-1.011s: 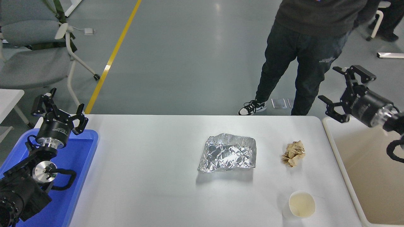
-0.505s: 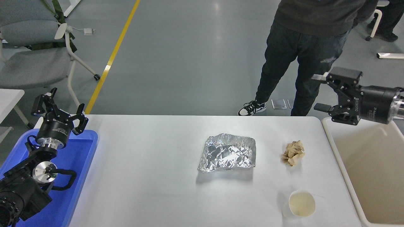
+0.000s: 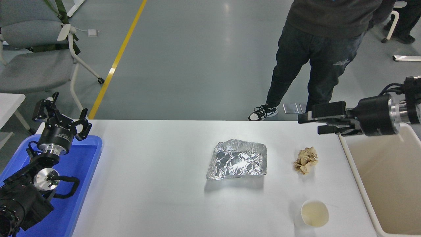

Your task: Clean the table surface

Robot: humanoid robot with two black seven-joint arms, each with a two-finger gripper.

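Right gripper (image 3: 309,123): below-left, crumpled brown paper ball (image 3: 306,160); further left, crumpled silver foil tray (image 3: 237,159); bare white tabletop (image 3: 151,177) beyond.

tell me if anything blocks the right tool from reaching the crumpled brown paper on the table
Nothing visible does. The right tool hangs in open air above the white table surface's far right edge, and the crumpled brown paper ball lies just nearer, apart from the crinkled silver foil tray and the paper cup.

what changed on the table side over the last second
The right gripper swung from above the beige bin leftward over the table surface, rolling its fingers sideways, holding nothing. The foil tray, crumpled paper, paper cup and parked left gripper stayed put.
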